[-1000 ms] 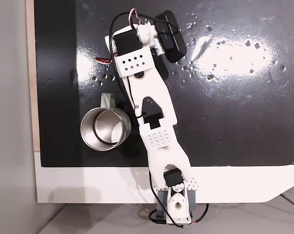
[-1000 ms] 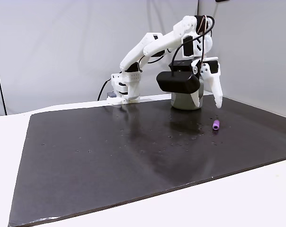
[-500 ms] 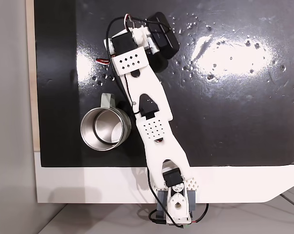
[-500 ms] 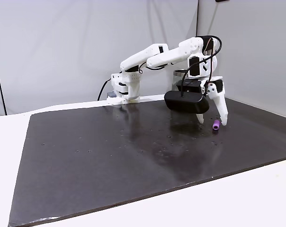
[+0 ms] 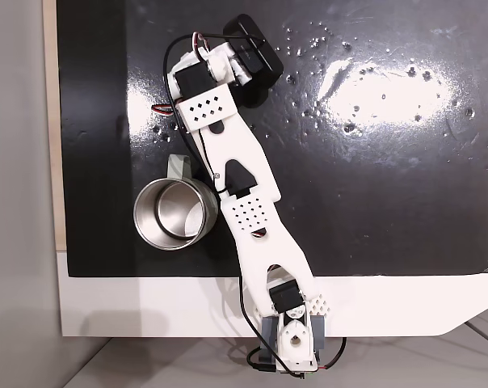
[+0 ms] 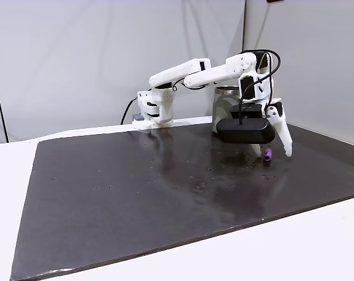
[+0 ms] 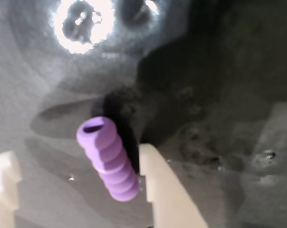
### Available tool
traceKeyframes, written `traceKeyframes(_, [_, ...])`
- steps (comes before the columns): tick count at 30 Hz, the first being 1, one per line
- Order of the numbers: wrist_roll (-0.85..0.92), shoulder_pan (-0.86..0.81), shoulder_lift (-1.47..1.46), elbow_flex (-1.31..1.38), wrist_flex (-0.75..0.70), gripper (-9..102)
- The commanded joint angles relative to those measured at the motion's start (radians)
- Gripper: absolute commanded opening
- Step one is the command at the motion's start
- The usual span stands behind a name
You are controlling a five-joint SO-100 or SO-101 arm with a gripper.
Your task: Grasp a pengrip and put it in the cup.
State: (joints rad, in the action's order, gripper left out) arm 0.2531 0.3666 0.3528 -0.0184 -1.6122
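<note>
pengrip (image 7: 108, 159) on mat (image 6: 136, 193), between gripper (image 7: 81, 178) fingers | cup (image 5: 175, 212) left of arm (image 5: 244, 194), top-down fixed view

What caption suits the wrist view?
Open gripper straddling a purple ribbed pengrip lying on the black mat.

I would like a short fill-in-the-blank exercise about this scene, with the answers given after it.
1. The pengrip lying on the black mat has the colour ____.
2. In the wrist view, the pengrip lies ____ the two white fingers of the gripper.
3. The gripper's jaws are ____.
4. The inside of the cup holds ____.

Answers: purple; between; open; nothing
</note>
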Motion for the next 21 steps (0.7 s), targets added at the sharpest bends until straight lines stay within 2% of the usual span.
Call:
traceKeyframes(1, [0.021,0.009,-0.066,0.005,0.003,21])
traceKeyframes(8, [0.04,-0.002,-0.169,0.106,-0.061,1])
traceKeyframes(15, [0.072,0.002,-0.175,0.11,-0.107,0])
traceKeyframes(18, [0.063,-0.009,-0.173,0.192,-0.164,0])
traceKeyframes(21, [0.043,-0.025,-0.075,0.19,-0.184,0])
